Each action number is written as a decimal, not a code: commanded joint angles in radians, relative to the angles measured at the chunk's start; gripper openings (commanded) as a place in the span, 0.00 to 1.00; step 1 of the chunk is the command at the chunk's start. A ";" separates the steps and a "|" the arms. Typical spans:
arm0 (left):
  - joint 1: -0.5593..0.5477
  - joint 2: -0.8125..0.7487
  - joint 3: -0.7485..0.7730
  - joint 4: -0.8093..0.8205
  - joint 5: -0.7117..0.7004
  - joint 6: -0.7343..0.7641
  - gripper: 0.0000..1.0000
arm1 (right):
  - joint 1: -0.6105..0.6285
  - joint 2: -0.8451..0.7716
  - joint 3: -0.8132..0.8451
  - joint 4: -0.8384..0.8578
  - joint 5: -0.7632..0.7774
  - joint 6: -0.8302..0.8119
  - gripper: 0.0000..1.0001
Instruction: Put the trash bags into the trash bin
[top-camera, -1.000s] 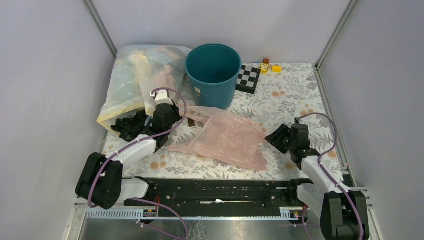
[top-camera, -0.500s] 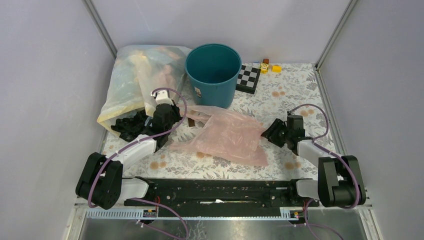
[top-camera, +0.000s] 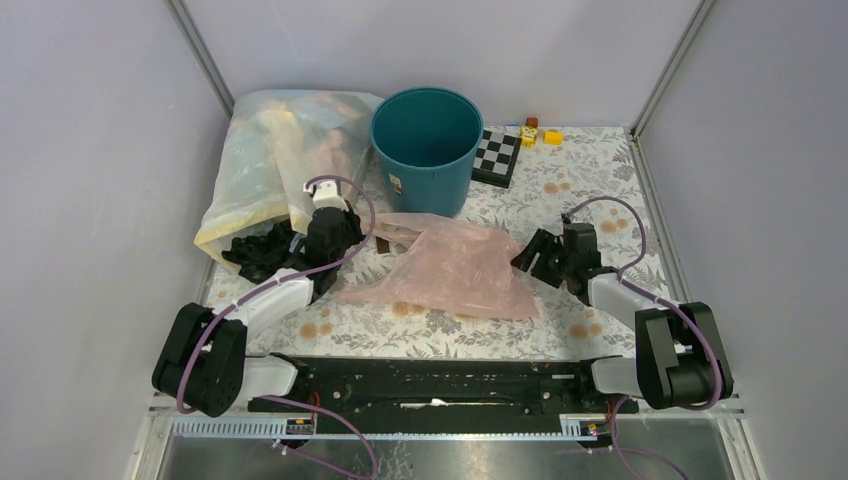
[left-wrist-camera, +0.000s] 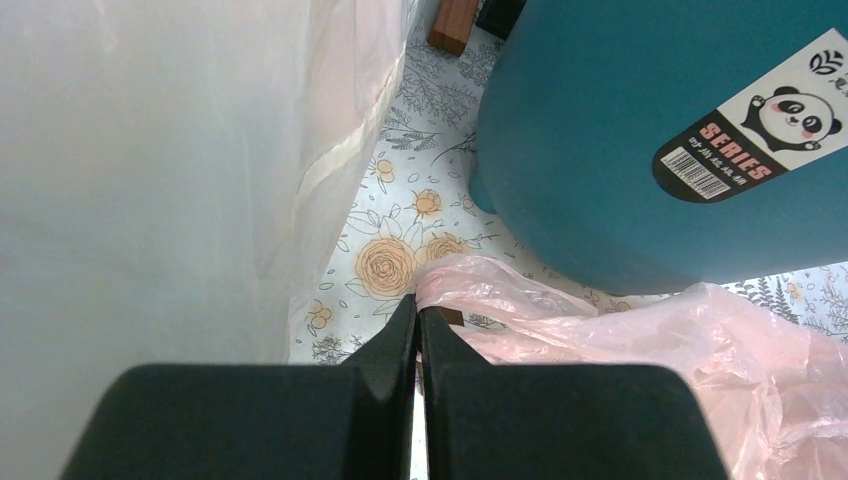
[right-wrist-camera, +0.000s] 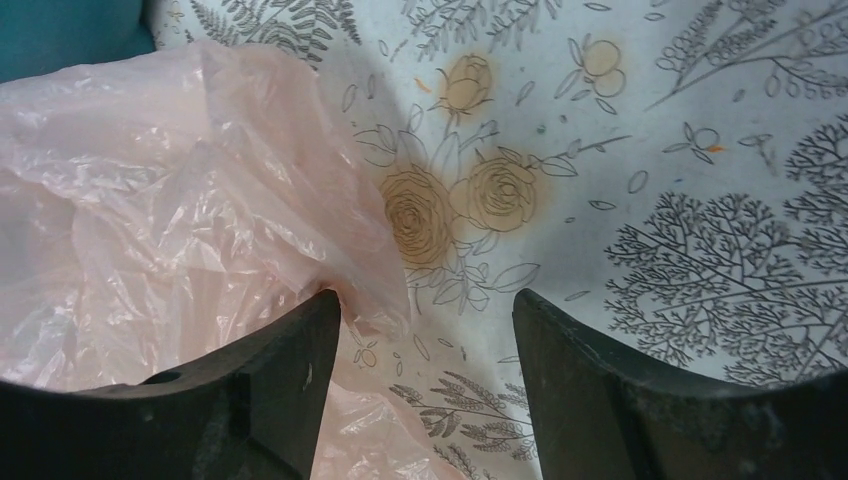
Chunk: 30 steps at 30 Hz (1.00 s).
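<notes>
Top external view has the bin (top-camera: 427, 140) upright at the back of the flowered cloth (top-camera: 590, 190), its mouth open upward and a panda label (left-wrist-camera: 760, 130) on its near side. A full yellow bag (top-camera: 265, 160) slumps in the back left corner, just beside the bin. A pink bag (top-camera: 460, 268) lies flat and crumpled in the middle of the cloth, its far edge reaching the bin's foot. Both bags are outside the bin. The left arm reaches in between the yellow bag and the bin. Its wrist view shows the left gripper (left-wrist-camera: 417, 305) with jaws pressed together, the tips right at the pink bag's near corner; whether any film is pinched between them cannot be told. A black crumpled mass (top-camera: 255, 255) sits beside that arm, at the yellow bag's near edge. The right gripper (right-wrist-camera: 422, 296) is low at the pink bag's right edge with its jaws spread wide. One finger (right-wrist-camera: 280, 380) rests against the pink film, the other stands on bare cloth, and only a fold of the bag's edge lies between them, not clamped. A checkerboard (top-camera: 497, 155) lies just right of the bin, with small blocks (top-camera: 540, 132) behind it.
</notes>
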 joint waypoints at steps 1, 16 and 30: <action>0.005 0.006 0.033 0.040 0.023 0.013 0.00 | 0.020 0.004 0.034 0.063 -0.015 -0.025 0.69; 0.005 -0.003 0.029 0.033 0.017 0.021 0.00 | 0.071 0.053 0.133 0.032 0.133 -0.009 0.00; 0.006 -0.081 -0.009 0.018 -0.093 0.019 0.00 | 0.052 -0.067 0.354 -0.427 0.840 -0.077 0.00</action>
